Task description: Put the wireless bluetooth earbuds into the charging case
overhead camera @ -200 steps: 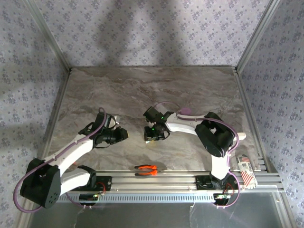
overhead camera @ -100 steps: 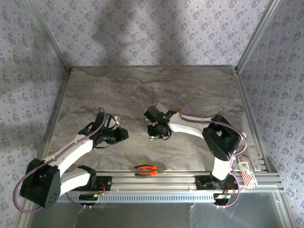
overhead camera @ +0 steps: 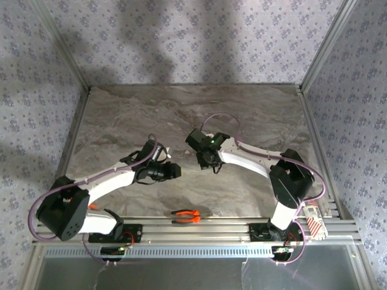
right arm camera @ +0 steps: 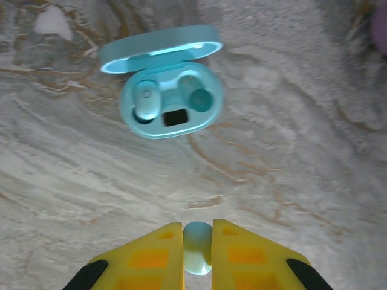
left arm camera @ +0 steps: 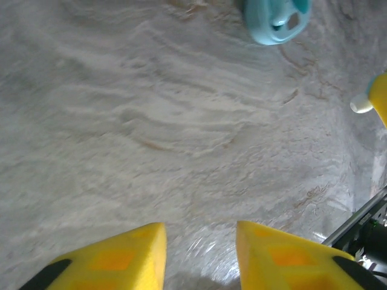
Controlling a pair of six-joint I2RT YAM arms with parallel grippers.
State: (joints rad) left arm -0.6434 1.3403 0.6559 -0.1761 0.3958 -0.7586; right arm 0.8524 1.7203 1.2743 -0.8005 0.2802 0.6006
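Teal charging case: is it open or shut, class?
Open: the teal charging case has its lid raised, showing one teal earbud seated and one well empty.

Up high, the top camera looks steeply down from behind onto the whole marble table. Each wrist camera peers forward past its own yellow fingers, skimming close over that same surface. Both catch the open teal case ahead.

Tabletop seemingly bare between right pincer and open case.
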